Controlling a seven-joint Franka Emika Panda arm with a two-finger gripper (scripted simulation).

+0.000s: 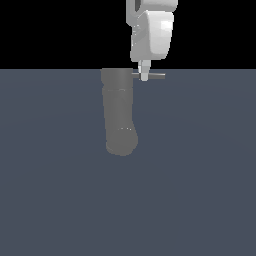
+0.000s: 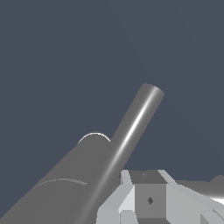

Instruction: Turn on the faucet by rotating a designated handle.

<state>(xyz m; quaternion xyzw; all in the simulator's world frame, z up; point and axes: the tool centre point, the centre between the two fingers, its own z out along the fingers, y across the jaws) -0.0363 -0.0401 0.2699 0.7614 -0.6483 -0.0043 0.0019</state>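
- We locate the faucet (image 1: 119, 112) just left of the exterior view's centre — a thick grey body standing on the floor (image 1: 200, 190).
- We find the handle (image 1: 157, 76) projecting from the body's top toward the exterior view's right, long axis horizontal.
- We see the gripper (image 1: 144, 76) descending onto the handle mid-length; whether its fingers pinch the rod, we cannot tell.
- We judge the room around it ample.
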